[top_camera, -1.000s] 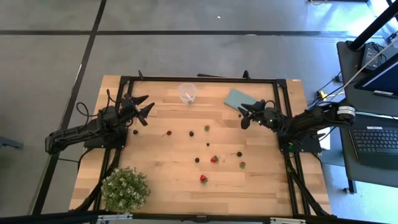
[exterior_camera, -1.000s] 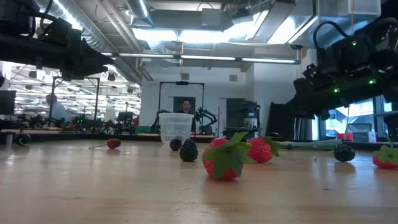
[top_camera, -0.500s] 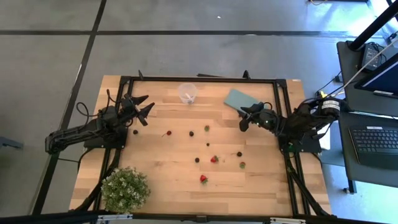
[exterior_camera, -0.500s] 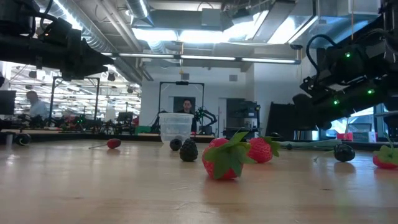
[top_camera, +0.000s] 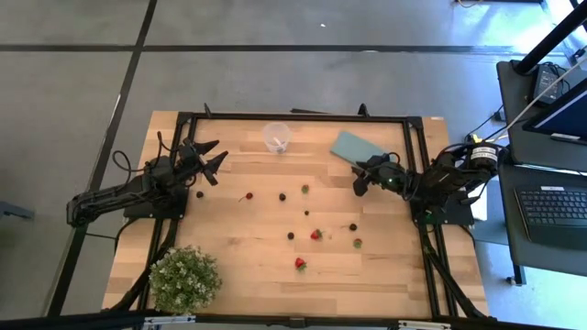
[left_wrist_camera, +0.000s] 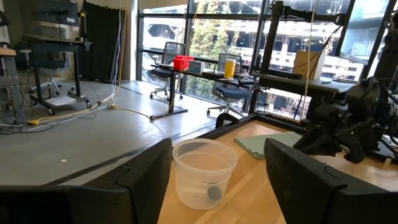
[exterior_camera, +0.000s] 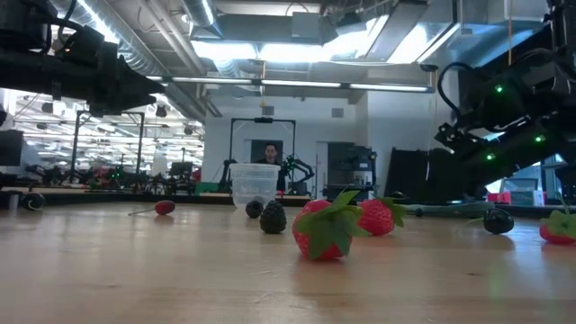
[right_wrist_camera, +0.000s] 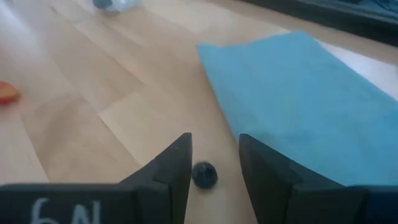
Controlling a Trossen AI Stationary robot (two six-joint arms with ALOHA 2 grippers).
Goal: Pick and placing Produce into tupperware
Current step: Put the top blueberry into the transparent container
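Observation:
The tupperware point(top_camera: 277, 137) is a small clear cup standing upright near the table's far edge, also in the low view point(exterior_camera: 255, 183) and left wrist view point(left_wrist_camera: 204, 171); a small dark piece shows through its wall. The produce point(top_camera: 315, 235) lies scattered over the middle of the table. My left gripper point(top_camera: 211, 159) hovers open to the cup's left, pointing at it. My right gripper point(right_wrist_camera: 214, 168) is open and low over the table beside the teal piece point(right_wrist_camera: 298, 106), its fingers on either side of a small dark berry point(right_wrist_camera: 204, 175) that rests on the wood.
A leafy potted plant point(top_camera: 184, 278) stands at the near left corner. The flat teal piece point(top_camera: 353, 147) lies right of the cup. A black frame point(top_camera: 293, 116) runs along the table's edges. A laptop point(top_camera: 559, 206) sits off the right side. A person shows far behind the table.
My right arm has swung at its wrist and forearm, and the gripper has tipped down toward the table beside the teal piece while staying over nearly the same spot. My left arm and the produce have kept still.

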